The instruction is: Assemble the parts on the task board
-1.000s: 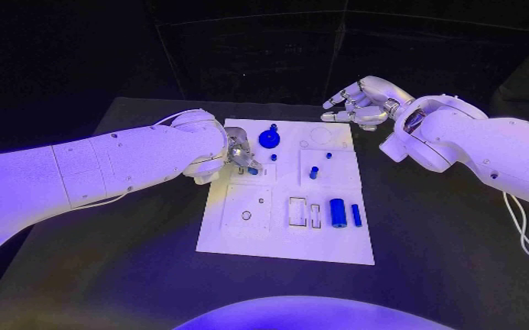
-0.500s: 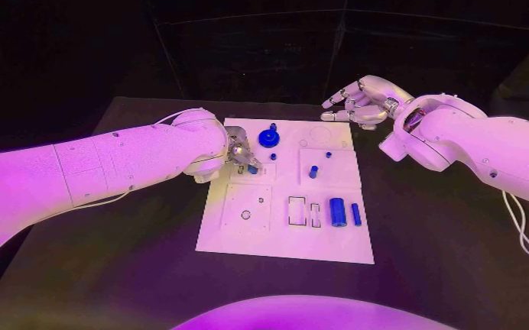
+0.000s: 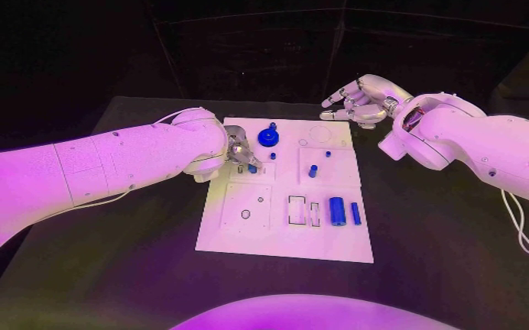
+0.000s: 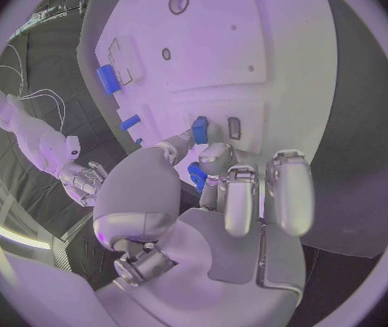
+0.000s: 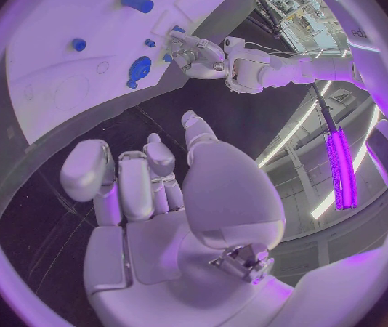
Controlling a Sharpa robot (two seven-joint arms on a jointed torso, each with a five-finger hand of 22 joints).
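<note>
Task board (image 3: 281,238) lies on the black table (image 3: 132,269), long axis running away from the robot. Nearest on it, toward its right side: a thick blue cylinder (image 3: 337,211) lying flat, long axis parallel to the board's length, with a thinner blue rod (image 3: 356,213) just beside it on the right, same heading. Past these, mid-board, a short blue peg (image 3: 313,170), and beyond it a smaller blue stud (image 3: 327,155). At the board's left edge, about level with the peg, the left hand (image 3: 241,156) rests over the board, fingertips pinching a small blue part (image 4: 200,130); its long axis cannot be told. Farther along, a round blue knob (image 3: 269,137) near the board's far end. Off the board's far right corner, the right hand (image 3: 358,103) hovers above the table, fingers loosely spread, holding nothing.
</note>
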